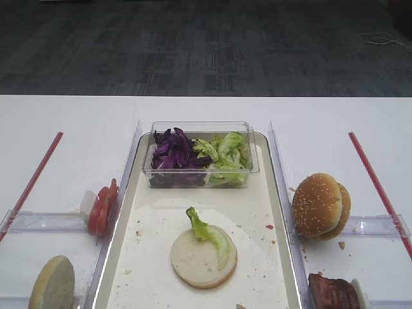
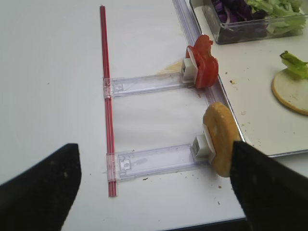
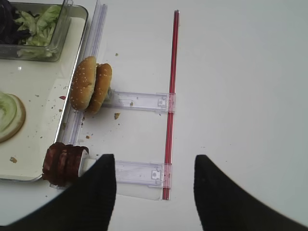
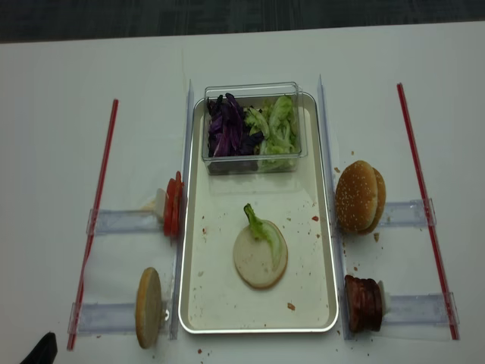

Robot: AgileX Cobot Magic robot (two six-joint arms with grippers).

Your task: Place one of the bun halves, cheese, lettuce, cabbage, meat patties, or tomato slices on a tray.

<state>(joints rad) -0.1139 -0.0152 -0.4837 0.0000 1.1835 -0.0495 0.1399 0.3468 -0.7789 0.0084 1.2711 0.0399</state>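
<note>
- Right jaws spread wide, empty, hovering above bare desk.
- Left jaws likewise parted, gripping nothing.
- Just left of the right jaws: meat patties, standing on edge; beyond them, sesame bun halves.
- Ahead of the left jaws: a lone bun half, then tomato slices.
- Further inward on the tray: one bun half topped with lettuce. Placement apparently done.
- Cabbage in the tub, untouched.

White table bearing tray
</note>
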